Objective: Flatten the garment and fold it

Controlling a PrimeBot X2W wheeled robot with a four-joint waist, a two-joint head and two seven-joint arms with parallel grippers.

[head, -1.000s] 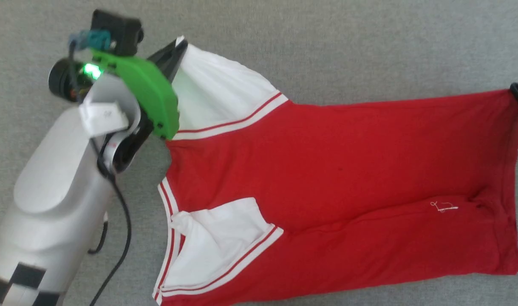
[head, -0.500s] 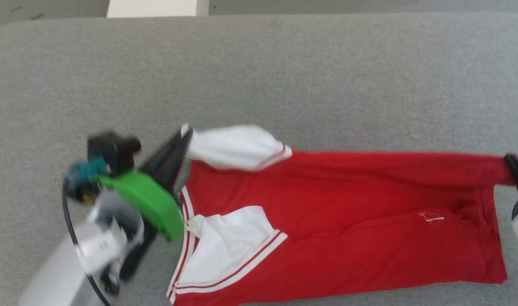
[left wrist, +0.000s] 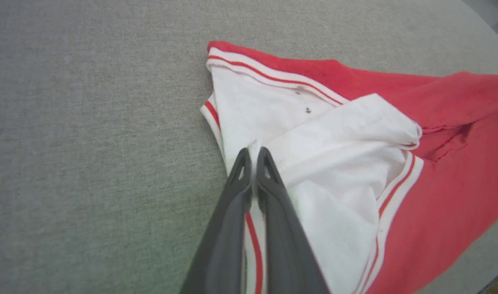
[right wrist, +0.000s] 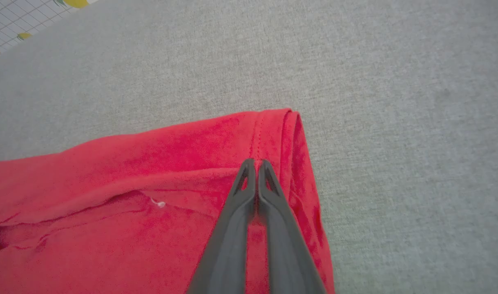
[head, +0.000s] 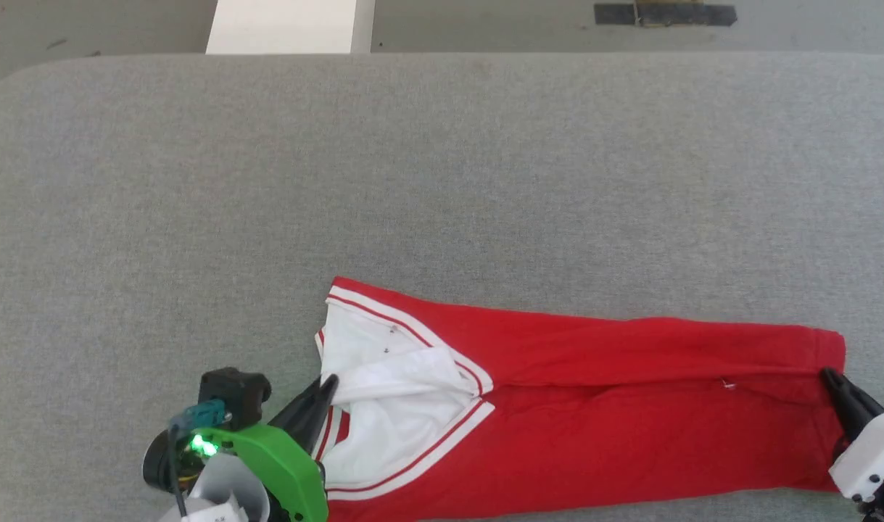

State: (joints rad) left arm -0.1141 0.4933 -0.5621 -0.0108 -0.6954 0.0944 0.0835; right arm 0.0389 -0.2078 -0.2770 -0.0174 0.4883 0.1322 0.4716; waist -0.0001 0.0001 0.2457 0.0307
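Garment [head: 630,406] near table [head: 442,181] front edge | left gripper [left wrist: 253,151] clamps sleeve [left wrist: 334,130] | right gripper [right wrist: 256,161] clamps hem [right wrist: 289,134]

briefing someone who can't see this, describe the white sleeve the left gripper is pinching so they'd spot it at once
On the wide grey fabric-covered table, a red jersey T-shirt lies stretched along the near edge. At its left end sits the crumpled white short sleeve, its tip pinched by the left gripper. Unlike the flatter white sleeve beneath, it lies rumpled on top.
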